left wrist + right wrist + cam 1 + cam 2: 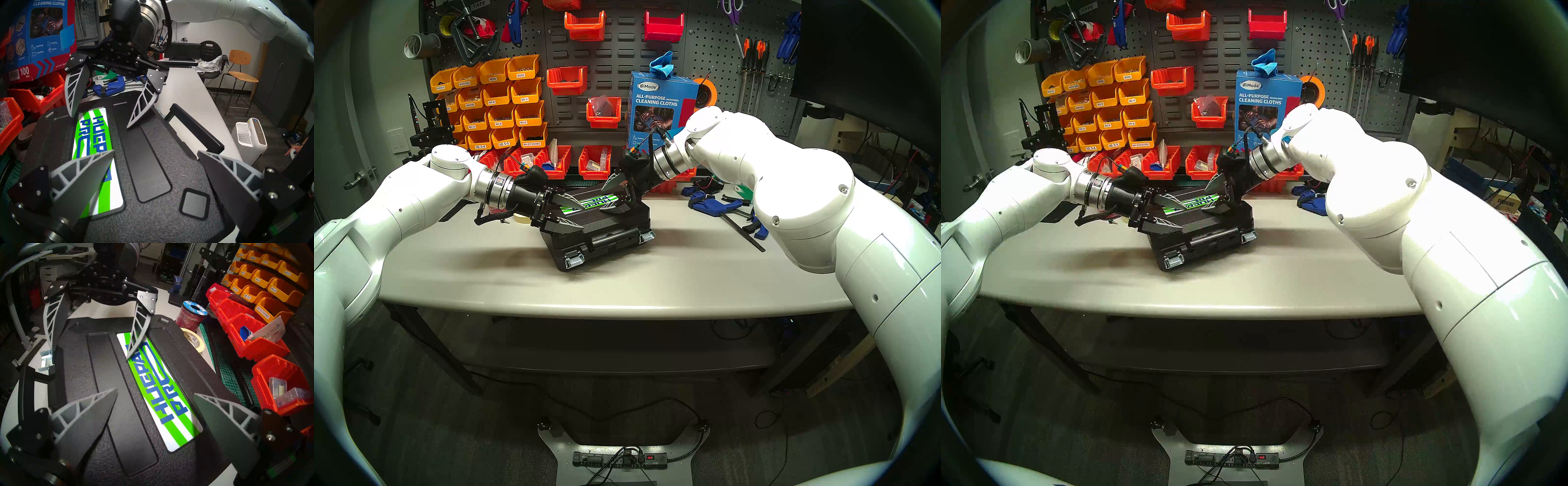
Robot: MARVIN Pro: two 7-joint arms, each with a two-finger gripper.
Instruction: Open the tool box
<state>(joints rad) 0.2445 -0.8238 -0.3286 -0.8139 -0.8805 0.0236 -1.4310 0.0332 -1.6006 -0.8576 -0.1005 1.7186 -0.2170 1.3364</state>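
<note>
The black tool box [612, 230] lies on the grey table [483, 268], turned at an angle, its lid down. A green-white-blue label [590, 203] marks the lid, and two silver latches [574, 260] and the bar handle [612, 239] face the front. My left gripper [573, 213] hangs open over the lid's left end. From the other side, my right gripper [602, 199] stands open above the lid's right end. In the left wrist view the left gripper [155, 151] has only the lid [153, 169] under it. The right gripper [155, 391] likewise holds nothing. One latch [45, 360] sticks outward.
A blue cleaning-cloths box [660, 105] and red bins [595, 163] stand behind the case. Blue clamps [721, 207] lie to the right. A masking-tape roll [195, 339] and a wire spool [192, 312] sit by the case's left end.
</note>
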